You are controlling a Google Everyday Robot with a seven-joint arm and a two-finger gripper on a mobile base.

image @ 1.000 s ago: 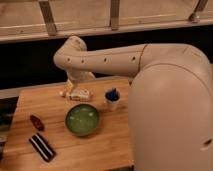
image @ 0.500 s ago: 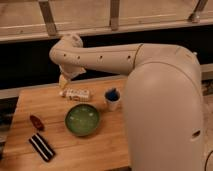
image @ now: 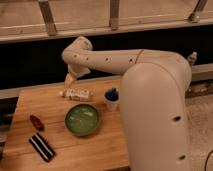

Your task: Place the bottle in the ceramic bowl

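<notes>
Camera view shows the bottle lying on its side on the wooden table. The green bowl sits near, at its 6 o'clock. The gripper hangs well above the bottle's left end; whether it is wide or closed is not clear. A white cup stands at the bottle's 3 o'clock.

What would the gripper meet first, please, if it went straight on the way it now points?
Probably the bottle: the gripper points down from well above its left end on the table. Depth is unclear, so it could land on the table beside it instead.
</notes>
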